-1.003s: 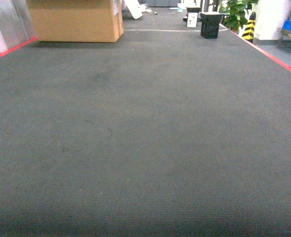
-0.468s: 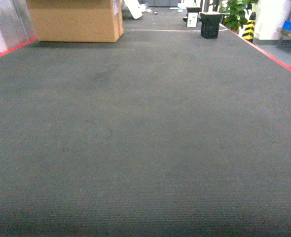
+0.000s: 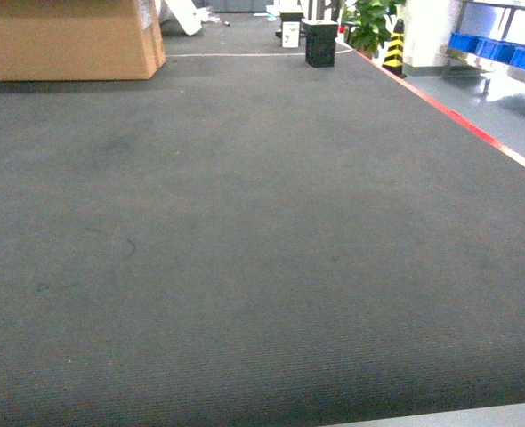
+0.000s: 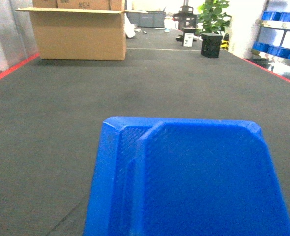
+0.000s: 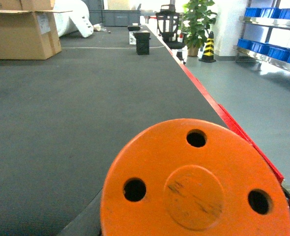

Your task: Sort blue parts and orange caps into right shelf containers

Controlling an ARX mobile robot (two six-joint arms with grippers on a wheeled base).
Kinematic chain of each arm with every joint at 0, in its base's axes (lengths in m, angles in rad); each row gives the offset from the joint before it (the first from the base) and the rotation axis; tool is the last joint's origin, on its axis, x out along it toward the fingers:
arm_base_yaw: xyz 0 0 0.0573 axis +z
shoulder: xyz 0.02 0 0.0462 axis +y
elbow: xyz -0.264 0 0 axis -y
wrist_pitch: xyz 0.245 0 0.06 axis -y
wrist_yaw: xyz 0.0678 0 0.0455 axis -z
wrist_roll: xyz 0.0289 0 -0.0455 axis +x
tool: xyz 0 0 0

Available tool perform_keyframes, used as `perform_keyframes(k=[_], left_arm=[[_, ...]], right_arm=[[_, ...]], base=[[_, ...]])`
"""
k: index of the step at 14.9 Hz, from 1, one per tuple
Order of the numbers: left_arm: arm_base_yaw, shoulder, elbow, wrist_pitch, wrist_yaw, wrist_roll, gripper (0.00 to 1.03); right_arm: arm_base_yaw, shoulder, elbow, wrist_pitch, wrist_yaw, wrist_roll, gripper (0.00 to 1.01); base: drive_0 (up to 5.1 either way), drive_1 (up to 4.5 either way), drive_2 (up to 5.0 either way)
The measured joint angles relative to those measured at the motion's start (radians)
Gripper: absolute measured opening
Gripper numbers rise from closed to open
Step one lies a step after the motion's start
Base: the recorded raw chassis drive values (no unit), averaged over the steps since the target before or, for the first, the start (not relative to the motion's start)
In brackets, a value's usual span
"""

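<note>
Your head camera looks slanting down across a dark conveyor belt; both wrist cameras face forward, low. All share the far cardboard box (image 3: 67, 40).

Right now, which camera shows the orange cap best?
The right wrist view: the orange cap fills its lower half, three holes facing the lens. The head view and left wrist view show none of it; the left wrist shows a blue part instead.

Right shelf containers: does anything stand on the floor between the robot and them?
Only the conveyor does. In the head view the bright blue plastic crates sit on a metal shelf far right, past the conveyor's red side rail. The yellow-and-black cone and potted plant stand left of that route.
</note>
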Motion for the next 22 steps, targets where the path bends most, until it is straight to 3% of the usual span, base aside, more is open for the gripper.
perform_keyframes(k=[22], left_arm=[[0.0,0.0,0.0,0.0,0.0,0.0,0.43]], right_arm=[[0.0,0.0,0.0,0.0,0.0,0.0,0.44]], base=[[-1.6,-1.61,-1.6]])
